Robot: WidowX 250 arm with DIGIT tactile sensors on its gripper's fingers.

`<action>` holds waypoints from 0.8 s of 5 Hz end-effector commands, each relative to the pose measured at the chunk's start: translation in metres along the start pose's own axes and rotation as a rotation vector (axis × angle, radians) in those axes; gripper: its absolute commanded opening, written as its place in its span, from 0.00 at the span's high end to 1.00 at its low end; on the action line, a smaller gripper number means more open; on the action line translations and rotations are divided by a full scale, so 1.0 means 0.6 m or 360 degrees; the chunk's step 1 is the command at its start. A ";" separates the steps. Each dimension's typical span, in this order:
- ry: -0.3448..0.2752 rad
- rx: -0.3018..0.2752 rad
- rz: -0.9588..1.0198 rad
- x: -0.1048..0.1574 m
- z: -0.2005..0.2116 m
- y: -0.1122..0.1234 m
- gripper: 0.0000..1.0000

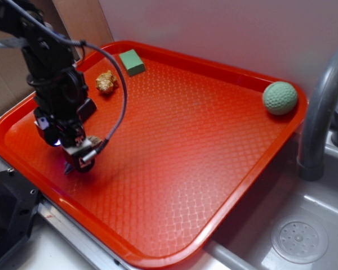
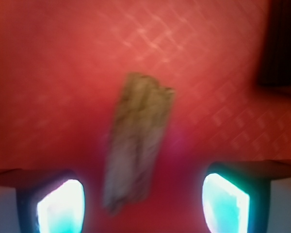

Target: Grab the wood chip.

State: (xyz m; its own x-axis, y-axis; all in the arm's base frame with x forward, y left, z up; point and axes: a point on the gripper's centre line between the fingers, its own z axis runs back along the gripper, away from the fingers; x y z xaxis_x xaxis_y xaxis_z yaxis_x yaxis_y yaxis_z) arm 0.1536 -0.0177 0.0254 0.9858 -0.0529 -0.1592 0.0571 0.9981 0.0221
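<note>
Two glowing fingertips (image 2: 60, 206) of the black gripper (image 2: 143, 204) stand wide apart, holding nothing, straddling the flat grey-brown wood chip (image 2: 136, 145) lying on the red textured tray (image 1: 214, 146). It looks light, stiff and rough-grained; pinching across its narrow width near mid-length seems safest.

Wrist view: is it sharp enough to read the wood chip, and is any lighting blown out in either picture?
Wrist view: soft and blurred, the wood chip shows only vague grain; the end effector pads glow overexposed white-cyan. Exterior view: fairly sharp, with mild glare on the red tray; the chip is mostly hidden there.
</note>
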 end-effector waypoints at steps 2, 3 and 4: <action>0.0036 -0.0082 -0.0076 0.020 -0.019 0.009 1.00; 0.0033 -0.0076 -0.0080 0.018 -0.018 0.009 1.00; 0.0031 -0.0079 -0.0077 0.017 -0.017 0.011 1.00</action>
State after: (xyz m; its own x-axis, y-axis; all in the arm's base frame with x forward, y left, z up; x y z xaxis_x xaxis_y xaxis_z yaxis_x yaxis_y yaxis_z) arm 0.1639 -0.0150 0.0127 0.9774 -0.0793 -0.1960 0.0754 0.9968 -0.0269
